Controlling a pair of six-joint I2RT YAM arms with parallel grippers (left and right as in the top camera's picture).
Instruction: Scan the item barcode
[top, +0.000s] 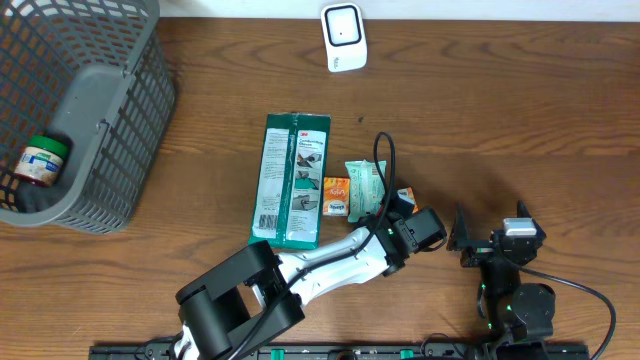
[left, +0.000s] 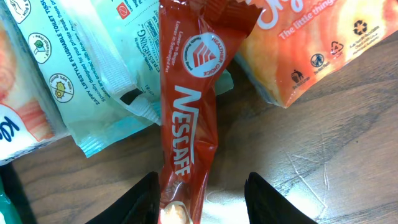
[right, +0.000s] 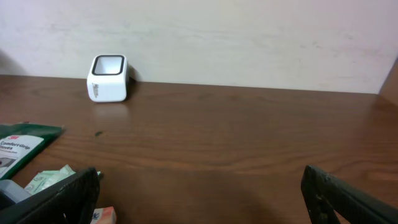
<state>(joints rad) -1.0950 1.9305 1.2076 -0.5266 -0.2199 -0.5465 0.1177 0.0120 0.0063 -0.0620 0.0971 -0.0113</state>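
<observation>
Overhead view first. Far to the left of the green pack (top: 293, 180) is a grey basket (top: 120, 150) with a little jar (top: 40, 160) in it. Up past the green pack, near the far edge, sits the white scanner (top: 343, 37).

Just right of the green pack lies a small pile. It has a pale green tissue packet (left: 93, 68), an orange packet (left: 311, 43) and a red Nescafe stick (left: 189, 112) lying across them. The red stick looks like the item to scan.

A bit more to the right of the green pack, the left gripper (left: 202, 199) is down at the stick's near end. Its two fingers stand apart, one on each side of the stick, and they do not squeeze it yet. One finger is very close to the stick, and the other has a gap.

To do this step well, I think the gripper should line up over the stick and close softly on the stick alone, not on the packets under it. No barcode shows on this side, so the stick may need a turn before it faces the scanner.

Farthest right of the green pack, the right gripper (right: 199, 193) is wide open and holds nothing.
</observation>
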